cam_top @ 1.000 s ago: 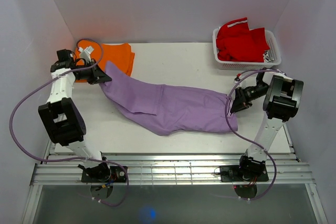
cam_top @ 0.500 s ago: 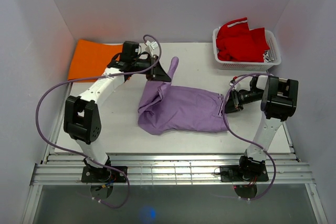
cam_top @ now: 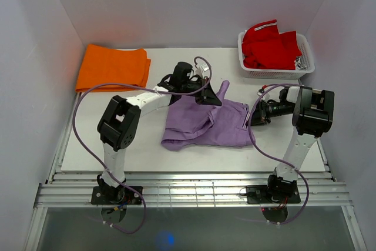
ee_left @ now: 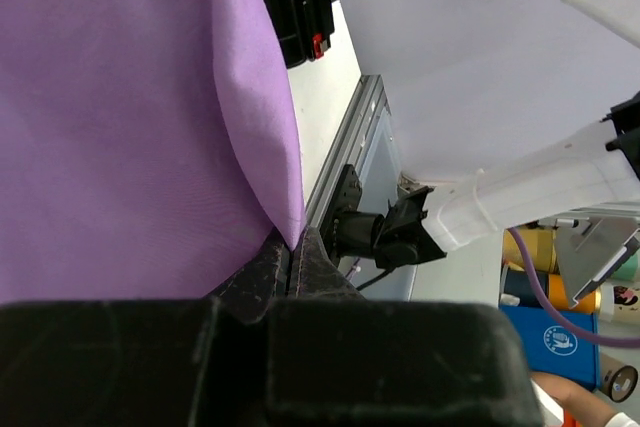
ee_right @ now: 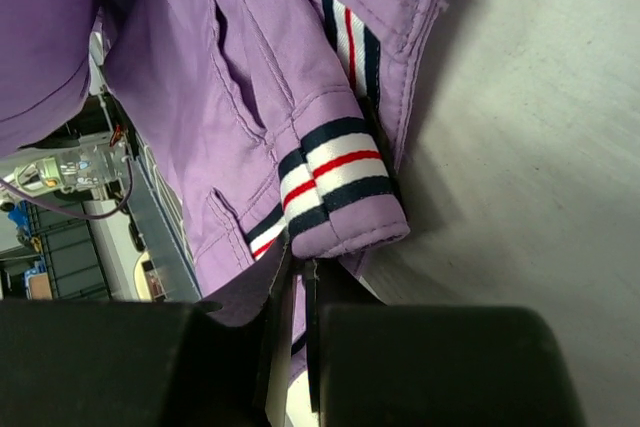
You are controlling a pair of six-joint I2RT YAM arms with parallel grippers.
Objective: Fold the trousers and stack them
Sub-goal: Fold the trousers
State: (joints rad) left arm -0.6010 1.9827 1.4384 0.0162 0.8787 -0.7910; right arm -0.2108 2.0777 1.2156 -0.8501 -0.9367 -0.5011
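The lilac trousers (cam_top: 205,123) lie folded over in the middle of the table, legs doubled toward the waistband. My left gripper (cam_top: 215,99) is shut on the leg ends, a flap (cam_top: 222,91) standing up beside it; in the left wrist view the fabric (ee_left: 130,117) runs into the closed fingertips (ee_left: 292,247). My right gripper (cam_top: 254,119) is shut on the waistband at the right edge; the right wrist view shows the waistband's navy, white and red stripes (ee_right: 330,177) pinched at the fingertips (ee_right: 298,267).
A folded orange garment (cam_top: 113,67) lies at the back left. A white basket (cam_top: 303,63) holding a red garment (cam_top: 269,44) stands at the back right. White walls close in on three sides; a metal rail (cam_top: 194,192) runs along the near edge.
My left gripper has carried the leg ends from the far left across to the right, doubling the trousers over themselves. My right gripper has stayed at the waistband.
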